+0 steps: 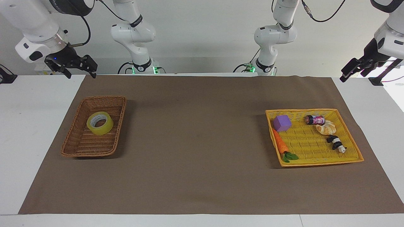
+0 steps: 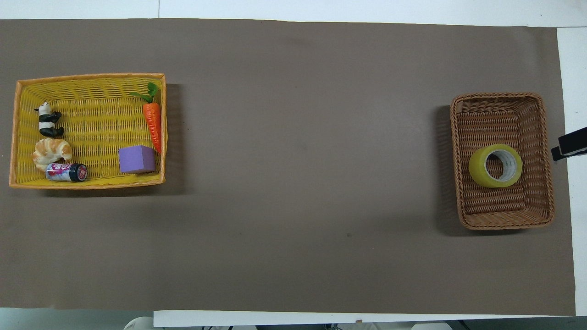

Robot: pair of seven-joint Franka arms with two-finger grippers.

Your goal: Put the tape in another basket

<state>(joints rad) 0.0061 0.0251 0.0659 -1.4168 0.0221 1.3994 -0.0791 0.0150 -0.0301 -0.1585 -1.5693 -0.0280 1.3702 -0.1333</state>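
Observation:
The yellow tape (image 1: 100, 123) lies flat in the brown wicker basket (image 1: 70, 141) at the right arm's end of the table. It also shows in the overhead view (image 2: 495, 165), about in the middle of the wicker basket (image 2: 504, 223). My right gripper (image 1: 79, 70) is open and empty, raised over the table's right-arm end at the outer side of the basket, apart from it. Only its tip (image 2: 570, 144) shows in the overhead view. My left gripper (image 1: 353, 72) is open and empty, raised off the table's left-arm end, waiting.
A bright yellow flat basket (image 1: 318, 162) at the left arm's end holds a purple cube (image 1: 282, 122), a carrot (image 1: 280, 144), a small can (image 1: 315, 119), a croissant (image 1: 326, 128) and a panda figure (image 1: 336, 143). A brown mat (image 1: 195, 151) covers the table.

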